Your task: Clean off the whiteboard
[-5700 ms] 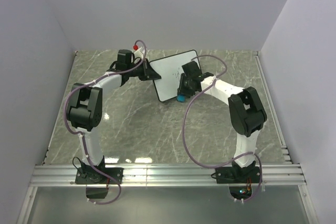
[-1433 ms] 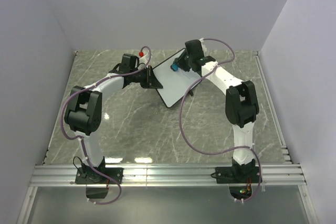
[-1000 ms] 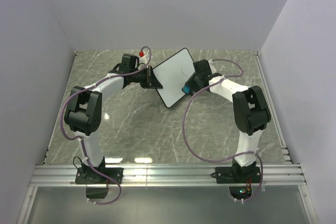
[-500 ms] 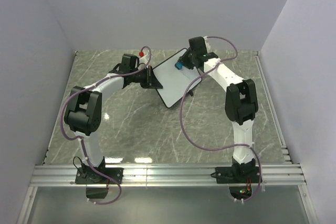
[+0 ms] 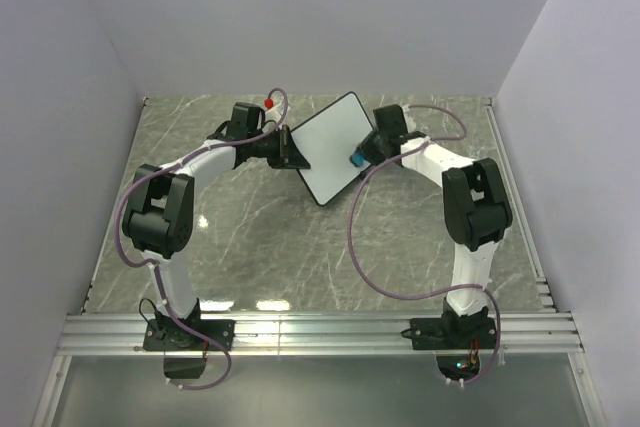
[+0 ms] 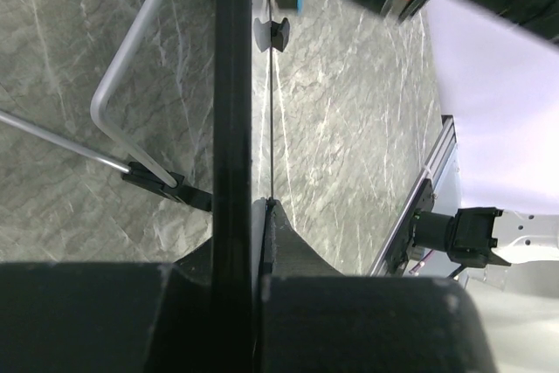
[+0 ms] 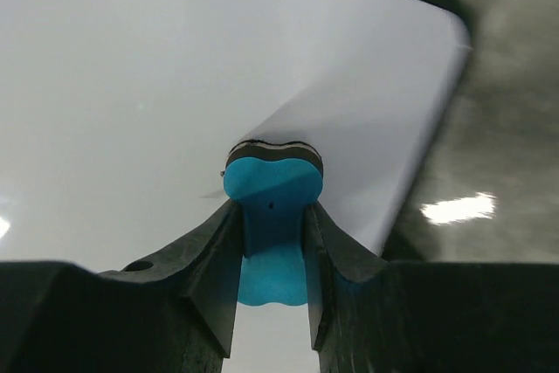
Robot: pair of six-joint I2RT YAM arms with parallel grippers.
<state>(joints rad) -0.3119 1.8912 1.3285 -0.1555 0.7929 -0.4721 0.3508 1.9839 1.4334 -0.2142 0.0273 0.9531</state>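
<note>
The right tool is clamped on a blue eraser, one finger on each side of the block. The eraser's dark pad presses against the whiteboard straight ahead of the jaws (the board's black-framed edge lies just to the right of the tool). The left tool is closed on the board's left edge, which runs edge-on straight out from between its fingers. Left of that edge, a thin metal stand ends in a black bracket on the board, above the grey marble counter. Seen from above, the board stands tilted between the two tools, with the left tool at its left side and the right tool and eraser at its right
</note>
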